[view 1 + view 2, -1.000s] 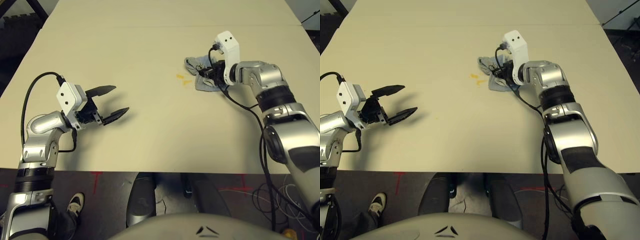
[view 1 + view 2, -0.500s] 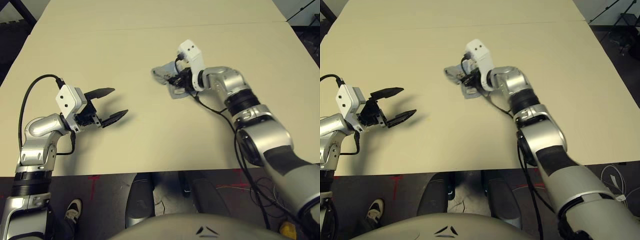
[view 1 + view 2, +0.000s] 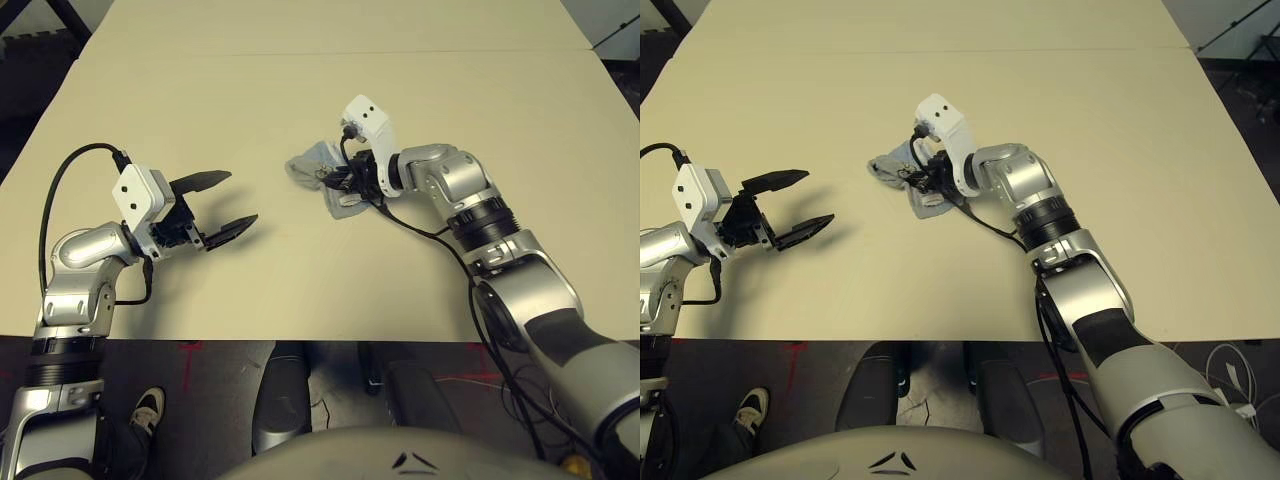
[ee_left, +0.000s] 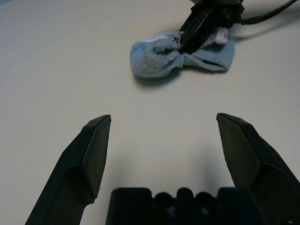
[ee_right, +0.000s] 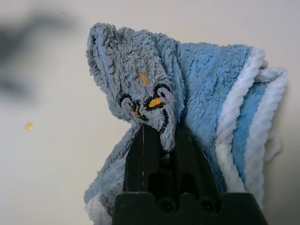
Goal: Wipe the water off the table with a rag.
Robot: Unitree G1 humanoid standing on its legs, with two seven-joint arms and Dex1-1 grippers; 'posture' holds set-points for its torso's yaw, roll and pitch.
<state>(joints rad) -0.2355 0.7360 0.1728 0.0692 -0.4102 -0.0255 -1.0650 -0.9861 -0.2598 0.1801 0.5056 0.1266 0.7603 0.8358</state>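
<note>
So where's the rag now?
In the left eye view the rag lies mid-table, pinched in the right gripper, right of the open left gripper.

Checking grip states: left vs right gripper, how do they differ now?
The left gripper is open and holds nothing; the right gripper is shut on the rag. The left hangs above bare table; the right presses the rag onto it. Both have two black fingers.

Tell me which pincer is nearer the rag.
Right. The right pincer is shut on the rag; the left pincer hangs open, well apart from it across bare table.
</note>
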